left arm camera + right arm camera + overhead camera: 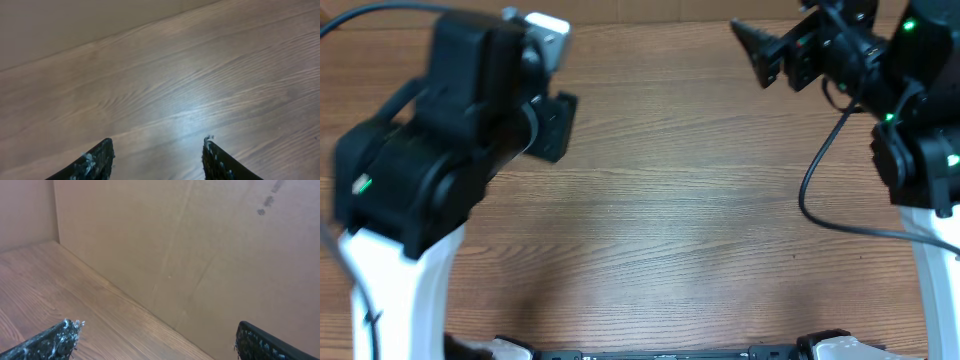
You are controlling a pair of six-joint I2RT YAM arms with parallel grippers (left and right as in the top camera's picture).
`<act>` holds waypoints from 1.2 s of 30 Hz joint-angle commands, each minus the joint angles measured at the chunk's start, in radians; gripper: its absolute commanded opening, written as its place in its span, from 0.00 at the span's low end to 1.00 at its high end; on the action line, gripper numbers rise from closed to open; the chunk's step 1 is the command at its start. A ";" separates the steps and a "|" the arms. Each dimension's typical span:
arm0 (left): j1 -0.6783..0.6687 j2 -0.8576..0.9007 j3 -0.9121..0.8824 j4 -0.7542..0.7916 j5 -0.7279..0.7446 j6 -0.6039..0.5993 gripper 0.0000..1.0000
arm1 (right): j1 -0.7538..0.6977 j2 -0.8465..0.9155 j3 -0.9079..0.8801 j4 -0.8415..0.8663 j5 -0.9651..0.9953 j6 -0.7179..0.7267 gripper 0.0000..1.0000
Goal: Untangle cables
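1. scanning all three views: no thin cables visible anywhere, only bare wood worktop (660, 230).
2. so bearing from the jaws, long axis, nearer arm: cannot tell; their look is not shown.
3. left jaws apart, nothing between them, over plain worktop grain.
4. right jaws spread wide, empty, facing a cardboard wall (200, 255).
5. thick black lead (804, 190) by the right arm (920, 150) is rig wiring, not the task's.
6. judgement: cables must be found first.

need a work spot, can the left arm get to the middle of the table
Probably yes: the left gripper hangs open above the table, with only bare wood showing toward the middle.
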 commanded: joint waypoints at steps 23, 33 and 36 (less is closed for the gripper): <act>0.023 -0.694 -0.826 0.280 -0.209 -0.225 0.54 | 0.136 -0.575 -0.535 0.275 0.589 0.417 1.00; 0.023 -0.704 -0.982 0.639 -0.338 -0.224 1.00 | 0.068 -0.678 -0.639 0.335 0.745 0.416 1.00; 0.023 -0.704 -0.982 0.727 -0.469 -0.191 1.00 | 0.047 -0.668 -0.640 0.326 0.745 0.416 1.00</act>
